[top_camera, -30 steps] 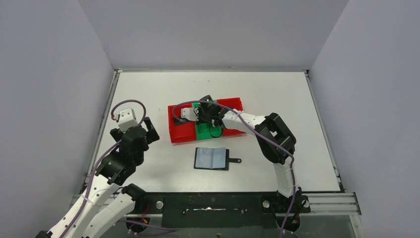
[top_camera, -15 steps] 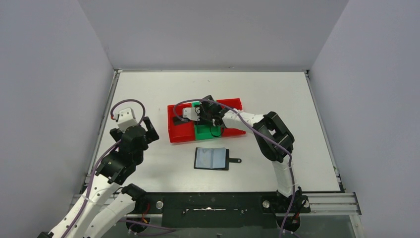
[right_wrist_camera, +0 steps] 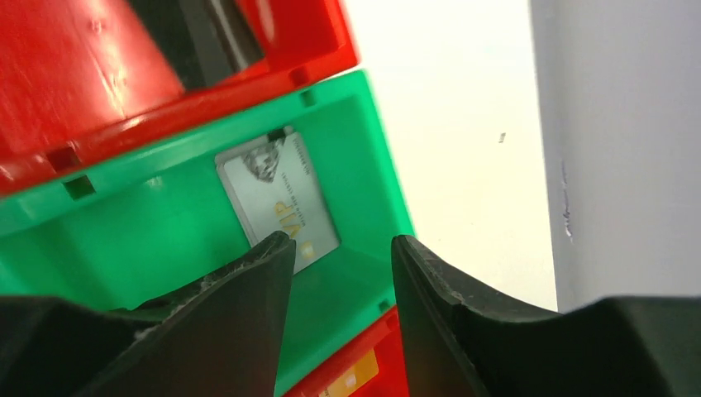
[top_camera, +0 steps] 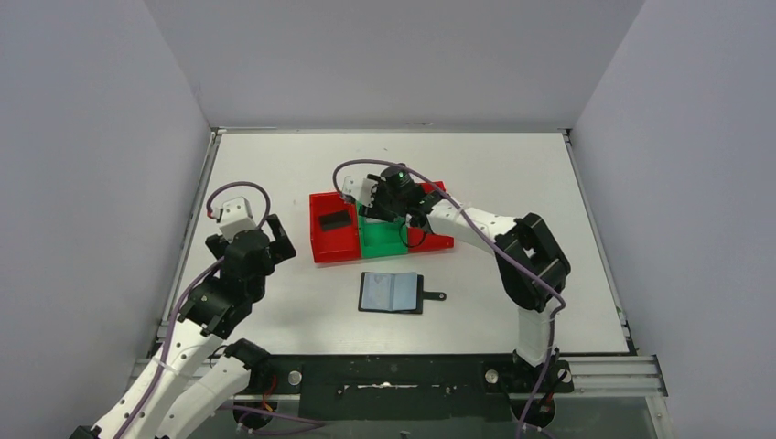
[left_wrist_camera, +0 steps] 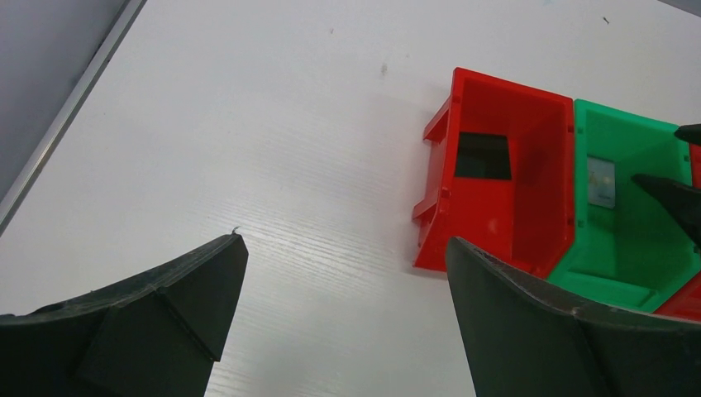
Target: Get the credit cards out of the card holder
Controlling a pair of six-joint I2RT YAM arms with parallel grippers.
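Observation:
The card holder (top_camera: 392, 293) lies open on the table, blue-grey pockets up, snap tab to the right. A black card (top_camera: 335, 219) lies in the left red bin (top_camera: 326, 245); it also shows in the left wrist view (left_wrist_camera: 482, 155). A silver-grey card (right_wrist_camera: 277, 198) lies flat in the green bin (right_wrist_camera: 149, 240). An orange-gold card (right_wrist_camera: 351, 379) lies in the other red bin (right_wrist_camera: 388, 347). My right gripper (right_wrist_camera: 340, 248) hovers open and empty above the green bin, also in the top view (top_camera: 373, 203). My left gripper (left_wrist_camera: 343, 248) is open and empty over bare table left of the bins, also in the top view (top_camera: 279, 245).
The bins stand side by side mid-table, red (left_wrist_camera: 496, 182), green (left_wrist_camera: 628, 207), then the second red (top_camera: 430, 197). Grey walls close in the table on three sides. A metal rail (top_camera: 206, 183) runs along the left edge.
My right gripper has lifted above the green bin, uncovering the black card. The left arm and the card holder have not moved.

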